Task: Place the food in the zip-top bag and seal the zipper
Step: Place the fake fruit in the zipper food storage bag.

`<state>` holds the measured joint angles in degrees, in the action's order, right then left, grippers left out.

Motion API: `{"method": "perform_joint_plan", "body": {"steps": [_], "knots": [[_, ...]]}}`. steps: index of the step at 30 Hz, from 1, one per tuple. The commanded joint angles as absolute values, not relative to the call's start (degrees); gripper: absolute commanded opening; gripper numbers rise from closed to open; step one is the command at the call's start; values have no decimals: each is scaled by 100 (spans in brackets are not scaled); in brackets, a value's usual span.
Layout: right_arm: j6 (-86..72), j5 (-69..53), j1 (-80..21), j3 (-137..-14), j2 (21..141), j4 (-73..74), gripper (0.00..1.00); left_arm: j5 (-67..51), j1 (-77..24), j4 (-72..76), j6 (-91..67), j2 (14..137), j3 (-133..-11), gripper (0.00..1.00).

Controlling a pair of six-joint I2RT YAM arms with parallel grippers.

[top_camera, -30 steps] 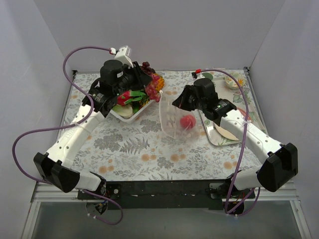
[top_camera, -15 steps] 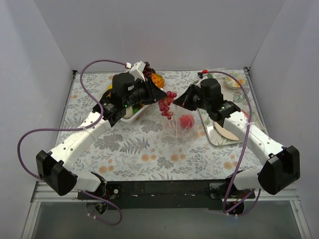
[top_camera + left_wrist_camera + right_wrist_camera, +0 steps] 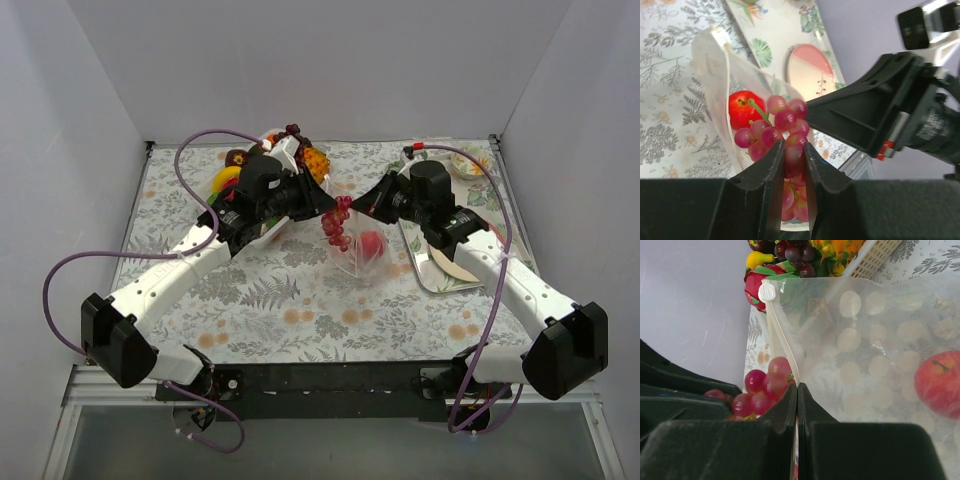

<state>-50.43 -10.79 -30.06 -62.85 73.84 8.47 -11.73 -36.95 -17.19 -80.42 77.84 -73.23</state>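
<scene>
You are holding the grape bunch (image 3: 782, 125) at the zip-top bag (image 3: 880, 315).
Your left hand (image 3: 792, 150) is clamping the likely light, knobbly cluster; your right hand (image 3: 797, 390) is pinching the limp, slippery-looking rim.

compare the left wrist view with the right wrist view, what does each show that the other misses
Left wrist only: the left gripper clamped on the pink-red grape bunch, and a pink-and-white dish on the leaf-print tray.
Right wrist only: the right gripper pinching the clear bag by its mouth edge, the white zipper slider, and the white basket and dark grapes along the top.
Both: the grape bunch at the bag's mouth and the red apple inside the bag.
</scene>
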Motion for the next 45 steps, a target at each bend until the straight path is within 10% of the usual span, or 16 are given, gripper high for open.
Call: {"method": "perform_joint_plan", "body": {"steps": [1,10,14,18,33,45], "knots": [[-5027,-1037,-2988,-6311,7128,668,1,-818,-3805,-2143,-7998,8067,-7532,8],[-4975,-1037,-2997,-6117,6978,659,1,-431,-3946,-2346,-7901,8384,-7778,9],[-4949,-985,-2997,-6047,6926,668,1,-431,-4113,-2382,-7805,8543,-8006,65],[-4773,-678,-2997,-6108,6908,861,1,-483,-4166,-2382,-7778,8491,-8051,82],[-3859,289,-2988,-7013,6970,1713,1,1431,-3719,-3409,-6821,8551,-9852,78],[-3700,79,-2997,-6900,7014,1846,1,2707,-2848,-3059,-5529,10649,-11590,98]]}}
